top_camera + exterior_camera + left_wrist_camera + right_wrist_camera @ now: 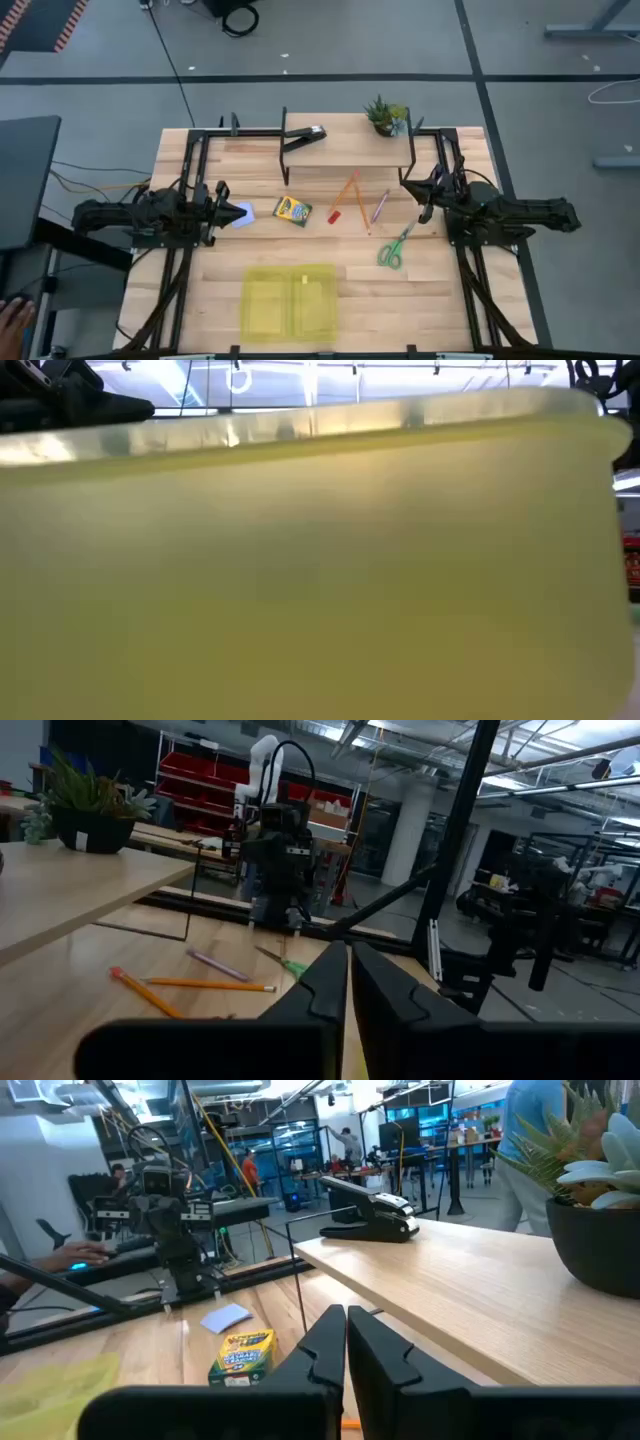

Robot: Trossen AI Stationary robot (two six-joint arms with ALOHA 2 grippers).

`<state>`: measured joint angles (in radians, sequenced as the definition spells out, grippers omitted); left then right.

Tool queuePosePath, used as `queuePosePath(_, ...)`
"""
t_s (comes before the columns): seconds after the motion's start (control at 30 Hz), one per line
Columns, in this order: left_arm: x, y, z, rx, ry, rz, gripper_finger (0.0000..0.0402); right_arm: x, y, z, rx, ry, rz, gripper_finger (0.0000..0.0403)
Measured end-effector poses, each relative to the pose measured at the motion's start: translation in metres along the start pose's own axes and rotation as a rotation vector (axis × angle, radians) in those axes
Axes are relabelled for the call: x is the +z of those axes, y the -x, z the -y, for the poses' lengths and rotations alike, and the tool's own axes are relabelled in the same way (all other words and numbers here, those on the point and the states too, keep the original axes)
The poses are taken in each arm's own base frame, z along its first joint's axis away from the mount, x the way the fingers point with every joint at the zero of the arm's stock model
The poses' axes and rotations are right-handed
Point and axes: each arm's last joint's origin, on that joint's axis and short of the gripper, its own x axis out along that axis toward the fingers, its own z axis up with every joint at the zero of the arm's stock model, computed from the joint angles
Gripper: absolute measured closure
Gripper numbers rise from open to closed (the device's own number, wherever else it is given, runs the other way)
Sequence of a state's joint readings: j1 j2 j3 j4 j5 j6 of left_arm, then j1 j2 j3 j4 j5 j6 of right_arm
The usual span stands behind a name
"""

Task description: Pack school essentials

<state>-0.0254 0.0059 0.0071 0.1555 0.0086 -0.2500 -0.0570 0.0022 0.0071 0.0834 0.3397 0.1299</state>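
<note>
Left gripper (222, 207), fingers pressed together and empty, rests at the table's left side; right gripper (424, 200), likewise closed on nothing, sits at the right.

Just beyond the left gripper's tips lies the pale bluish-white block (241, 213), then the yellow-green crayon box (292, 210) a little farther toward the centre. Between the two grippers lie the orange pencil (347, 190) with the short red piece (335, 215) at its end, and the pink-purple pencil (379, 207) nearer the right gripper. Green-handled scissors (393, 249) lie just in front of the right gripper. A translucent yellow case (289, 301) sits open at the table's front edge, well apart from both.
</note>
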Motion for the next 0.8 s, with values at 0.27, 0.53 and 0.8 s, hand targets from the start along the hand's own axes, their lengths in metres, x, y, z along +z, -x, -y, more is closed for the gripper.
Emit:
queuePosePath(0.27, 0.0000, 0.0000, 0.0000, 0.000, 0.000, 0.000, 0.0367, 0.0000, 0.0000, 0.0000, 0.000, 0.000, 0.000, 0.0380)
queuePosePath(0.53, -0.0001, 0.0000, 0.0000, 0.000, 0.000, 0.000, 0.0373, 0.0000, 0.0000, 0.0000, 0.001, 0.000, 0.000, 0.0380)
queuePosePath(0.8, 0.0000, 0.0000, 0.0000, 0.000, 0.000, 0.000, 0.0366, 0.0000, 0.0000, 0.0000, 0.001, 0.000, 0.000, 0.0380)
